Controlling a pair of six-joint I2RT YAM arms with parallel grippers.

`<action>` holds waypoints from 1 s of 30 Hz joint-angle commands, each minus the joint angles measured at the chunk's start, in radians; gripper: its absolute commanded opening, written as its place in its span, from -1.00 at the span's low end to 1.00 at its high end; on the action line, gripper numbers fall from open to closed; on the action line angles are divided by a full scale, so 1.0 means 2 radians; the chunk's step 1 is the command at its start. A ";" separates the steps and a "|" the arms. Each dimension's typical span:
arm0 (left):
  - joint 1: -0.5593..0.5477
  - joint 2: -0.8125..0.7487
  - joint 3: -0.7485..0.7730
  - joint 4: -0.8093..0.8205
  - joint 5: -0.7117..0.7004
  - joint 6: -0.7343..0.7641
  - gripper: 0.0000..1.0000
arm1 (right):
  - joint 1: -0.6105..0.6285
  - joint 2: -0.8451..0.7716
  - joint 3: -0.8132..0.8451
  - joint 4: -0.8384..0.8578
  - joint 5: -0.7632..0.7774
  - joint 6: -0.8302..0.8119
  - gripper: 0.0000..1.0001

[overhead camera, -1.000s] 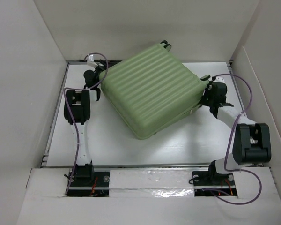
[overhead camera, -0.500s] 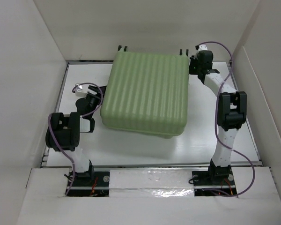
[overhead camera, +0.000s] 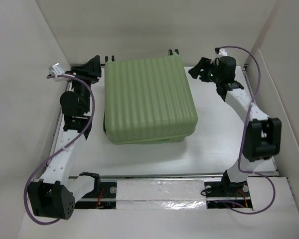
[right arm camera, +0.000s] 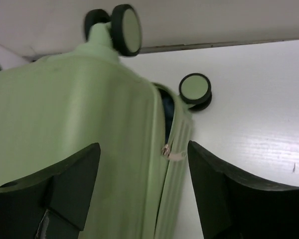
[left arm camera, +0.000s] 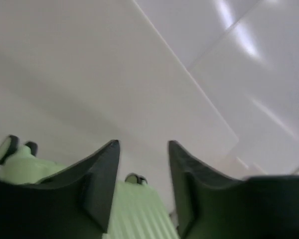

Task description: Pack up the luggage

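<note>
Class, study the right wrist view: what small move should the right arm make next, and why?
Probably ease the right pincer forward and close it on the zip pull. The suitcase lies flat, its seam gapes beside the wheel, and the pull sits just ahead of the open, empty pincer.

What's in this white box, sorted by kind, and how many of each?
Green suitcase: 1
Robot arms: 2, the left arm and the right arm
Total: 3
</note>
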 commanded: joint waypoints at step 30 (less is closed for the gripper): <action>-0.605 -0.149 -0.205 -0.323 -0.148 0.109 -1.00 | 0.227 -0.472 -0.447 0.017 0.103 -0.036 -0.94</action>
